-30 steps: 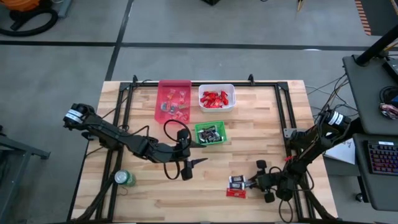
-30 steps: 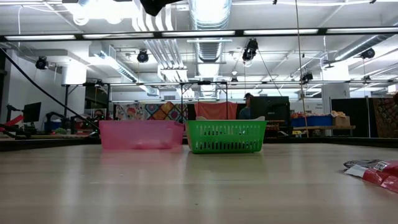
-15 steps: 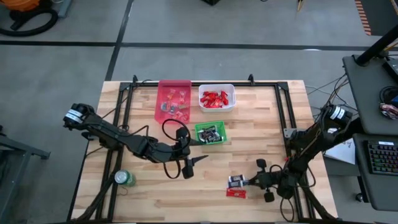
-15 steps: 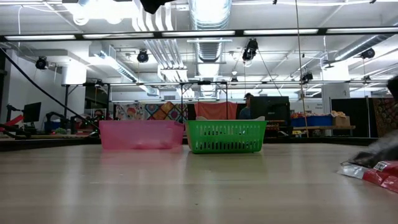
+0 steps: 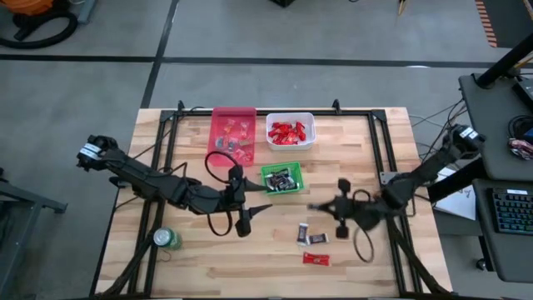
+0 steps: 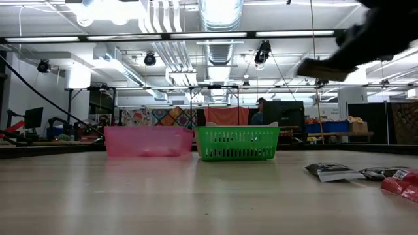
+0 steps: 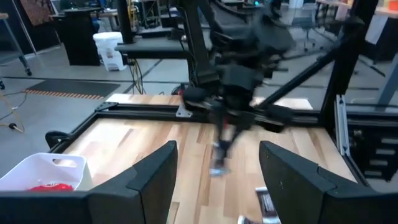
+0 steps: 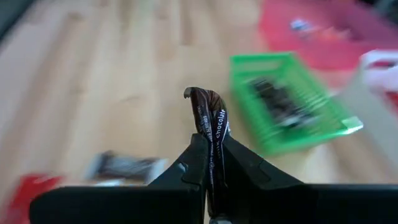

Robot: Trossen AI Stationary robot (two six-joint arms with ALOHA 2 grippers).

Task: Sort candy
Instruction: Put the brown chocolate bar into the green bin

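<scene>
My right gripper (image 5: 320, 206) hovers above the middle of the table, just right of the green bin (image 5: 281, 178), shut on a dark wrapped candy (image 8: 210, 121). In the low view it is a blur high up (image 6: 326, 66). Two dark candies (image 5: 304, 233) (image 5: 318, 239) and a red one (image 5: 316, 259) lie flat on the table nearer the front edge. The green bin holds dark candies, the white bin (image 5: 290, 131) red ones. My left gripper (image 5: 254, 217) waits open, left of the loose candies and in front of the green bin. My right gripper pinches the dark candy between its two fingers (image 8: 198, 158). They are on one end of the wrapper (image 8: 212, 144), and the rest sticks out past the fingertips. The candy is lifted clear of the table.
A pink bin (image 5: 233, 133) with a few sweets stands left of the white bin at the far side. A green can (image 5: 166, 239) stands near the front left corner. A black frame rail (image 5: 385, 158) runs along the table's edges. Bare wood lies between the bins and the loose candies.
My right gripper has risen from the loose candies near the front right and swung up, left and toward the green bin, carrying a dark candy lifted clear. One dark candy left on the table has slid a little to the left. My left gripper stays open.
</scene>
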